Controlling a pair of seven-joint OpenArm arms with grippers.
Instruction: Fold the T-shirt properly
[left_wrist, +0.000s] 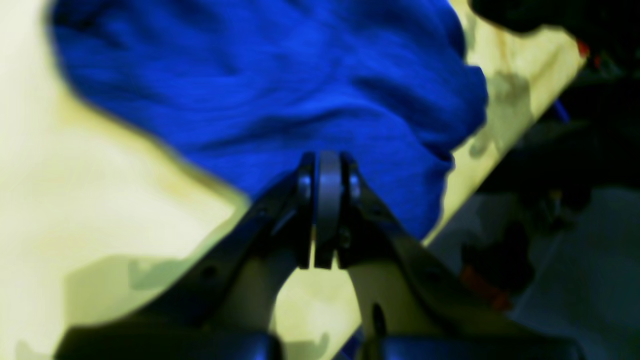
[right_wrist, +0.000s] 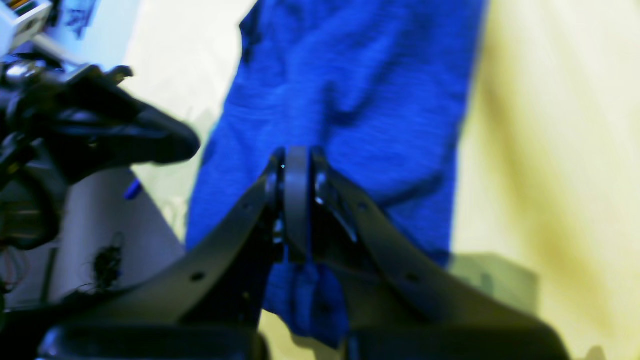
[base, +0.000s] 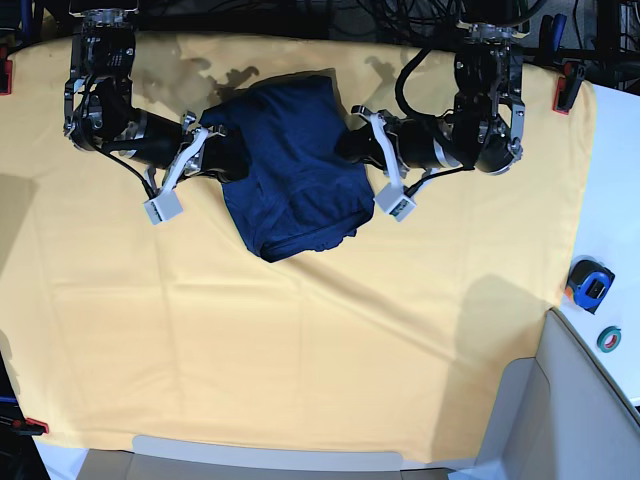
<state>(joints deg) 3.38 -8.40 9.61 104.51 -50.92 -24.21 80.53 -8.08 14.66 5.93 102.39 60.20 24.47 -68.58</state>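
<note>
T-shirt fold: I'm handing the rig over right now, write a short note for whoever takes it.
Left gripper: shut at the T-shirt edge; fabric between the jaws not confirmed.
Right gripper: shut above the T-shirt, no fabric in the jaws.
T-shirt: bunched in a rumpled heap on the yellow cloth, near the arms' side, one gripper at each side.
Done: both sides approached.
Left: spread it flat, then fold neatly.

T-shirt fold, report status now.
Left gripper shut, right gripper shut, both above shirt edges. T-shirt bunched on yellow cloth. Nothing in the way.
</note>
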